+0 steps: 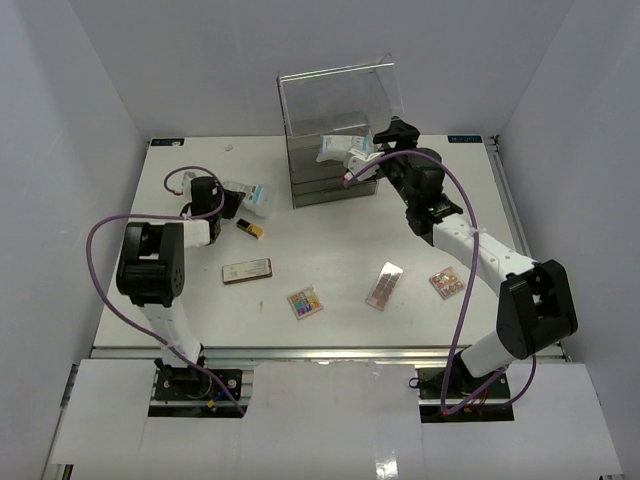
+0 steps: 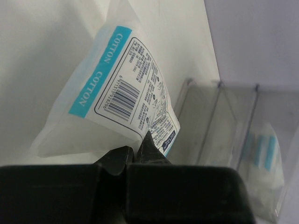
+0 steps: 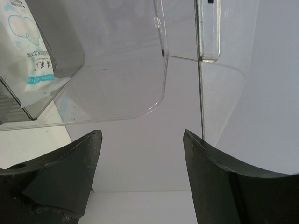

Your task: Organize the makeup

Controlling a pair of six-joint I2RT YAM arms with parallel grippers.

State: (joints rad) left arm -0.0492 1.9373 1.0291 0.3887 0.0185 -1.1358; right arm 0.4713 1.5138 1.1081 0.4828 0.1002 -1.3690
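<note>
My left gripper (image 1: pixel 232 199) is shut on the corner of a white-blue cotton packet (image 1: pixel 256 198) at the back left of the table; the left wrist view shows the packet (image 2: pixel 121 88) pinched between my fingertips (image 2: pixel 148 142). My right gripper (image 1: pixel 385 140) is open and empty, raised beside the top right of the clear drawer box (image 1: pixel 335 130). In the right wrist view my fingers (image 3: pixel 70 168) frame the bare wall, with the box's clear lid (image 3: pixel 117 60) and a white packet with teal print (image 3: pixel 30 56) to the left. A bronze compact (image 1: pixel 247 271) and three eyeshadow palettes (image 1: pixel 305 302), (image 1: pixel 384 285), (image 1: pixel 447 282) lie at the front.
A small gold and black item (image 1: pixel 250 228) lies just in front of my left gripper. The drawer box also shows in the left wrist view (image 2: pixel 224 121), to the right of the packet. White walls enclose the table on three sides.
</note>
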